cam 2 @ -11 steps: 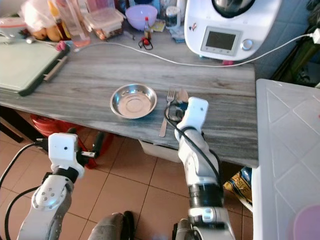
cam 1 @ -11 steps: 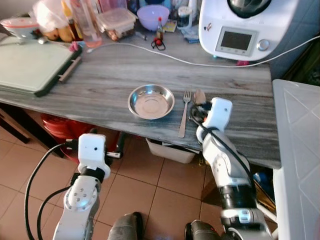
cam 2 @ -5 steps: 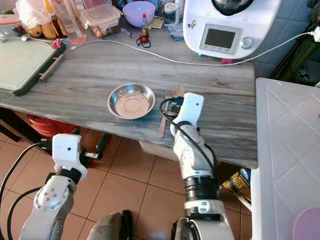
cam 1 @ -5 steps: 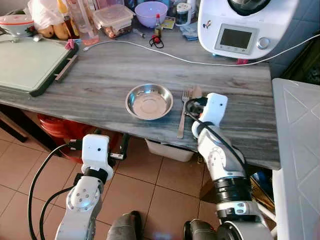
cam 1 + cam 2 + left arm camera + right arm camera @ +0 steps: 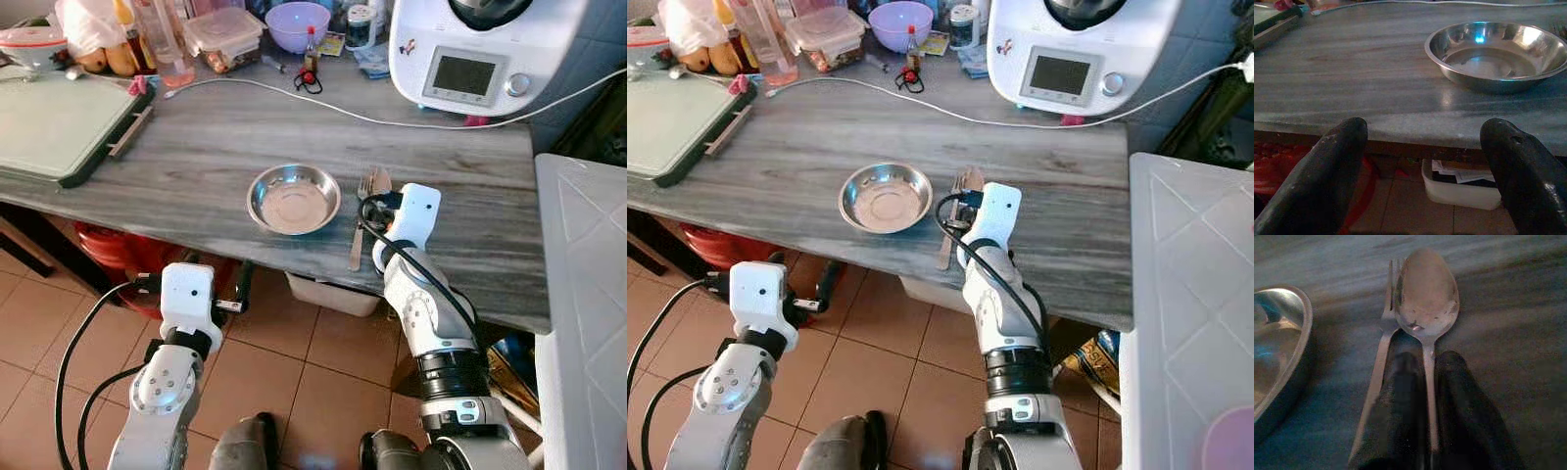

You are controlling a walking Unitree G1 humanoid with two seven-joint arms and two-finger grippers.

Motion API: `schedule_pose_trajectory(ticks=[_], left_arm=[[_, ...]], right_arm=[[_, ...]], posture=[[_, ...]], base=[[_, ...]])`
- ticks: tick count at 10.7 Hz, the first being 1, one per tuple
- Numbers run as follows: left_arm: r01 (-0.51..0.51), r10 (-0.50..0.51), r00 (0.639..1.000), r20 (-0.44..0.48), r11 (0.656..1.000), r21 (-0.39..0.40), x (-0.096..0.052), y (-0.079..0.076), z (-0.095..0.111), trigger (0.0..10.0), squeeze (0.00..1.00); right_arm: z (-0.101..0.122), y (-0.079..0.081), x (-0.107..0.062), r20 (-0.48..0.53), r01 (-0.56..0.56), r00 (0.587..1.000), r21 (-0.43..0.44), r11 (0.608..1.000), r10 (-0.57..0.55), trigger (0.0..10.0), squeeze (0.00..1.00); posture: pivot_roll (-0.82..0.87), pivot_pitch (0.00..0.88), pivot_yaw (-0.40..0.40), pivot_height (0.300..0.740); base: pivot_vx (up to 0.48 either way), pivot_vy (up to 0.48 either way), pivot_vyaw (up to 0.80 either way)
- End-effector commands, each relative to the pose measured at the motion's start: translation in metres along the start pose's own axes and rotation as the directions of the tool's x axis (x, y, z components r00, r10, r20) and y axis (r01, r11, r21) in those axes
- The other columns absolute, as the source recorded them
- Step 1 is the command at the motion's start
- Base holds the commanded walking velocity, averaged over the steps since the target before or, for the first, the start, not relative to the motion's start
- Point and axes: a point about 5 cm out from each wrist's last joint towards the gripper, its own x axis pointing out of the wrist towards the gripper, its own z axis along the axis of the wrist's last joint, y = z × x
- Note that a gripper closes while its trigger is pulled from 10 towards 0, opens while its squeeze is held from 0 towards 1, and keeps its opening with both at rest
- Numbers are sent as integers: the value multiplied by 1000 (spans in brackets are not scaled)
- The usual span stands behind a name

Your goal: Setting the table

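Note:
On the grey wooden table (image 5: 196,147) a steel bowl (image 5: 293,199) stands near the front edge. Just right of it lies a fork (image 5: 359,223), tines pointing away from me. A spoon (image 5: 1426,298) rests right beside the fork, its bowl touching the tines. My right gripper (image 5: 1428,363) is low over the table, shut on the spoon's handle, and its white wrist (image 5: 413,211) covers that handle in the eye views. My left gripper (image 5: 1425,128) hangs open just in front of the table's front edge, facing the steel bowl (image 5: 1498,54), with nothing between its fingers.
A white kitchen machine (image 5: 480,49) stands at the back right, and a cable (image 5: 294,98) runs across the table. A green board (image 5: 59,122) lies at the left. Jars, boxes and a purple bowl (image 5: 299,24) line the back. A white surface (image 5: 588,294) is at my right.
My right gripper has slid the spoon a little left, so it now lies against the fork. The left arm has not moved; the view has shifted slightly.

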Motion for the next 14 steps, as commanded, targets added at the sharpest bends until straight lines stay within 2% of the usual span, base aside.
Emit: schedule_pose_trajectory(ticks=[1,7,10,11,13,14], left_arm=[[10,-10,1000,-4,1000,4,-2,-1,1,10000,0],[16,-16,1000,4,1000,-6,-2,-2,2,10000,0],[16,-16,1000,14,1000,-13,-2,-2,3,10000,0],[15,-15,1000,20,1000,-18,-1,-2,3,10000,0],[-19,20,999,32,999,-36,-2,2,4,10000,0],[-88,88,996,2,996,-28,-3,7,-1,10000,0]], right_arm=[[-13,-5,-2,-54,42,998,3,999,-42,10000,1000],[-9,-19,-7,-12,114,993,-2,994,-114,10000,1000],[6,-31,-15,95,119,988,-16,993,-117,10000,1000],[17,-33,-20,186,103,978,-40,994,-94,10000,1000],[39,-30,-28,339,55,941,-149,987,-1,10000,1000],[47,-31,-35,404,46,912,-258,965,65,10000,1000]], posture=[[16,173,41,740],[16,170,35,740],[14,164,34,740],[12,157,34,740],[10,139,36,740],[9,113,36,740]], base=[[0,0,0],[0,0,0],[0,0,0],[0,0,0],[0,0,0],[0,0,0]])
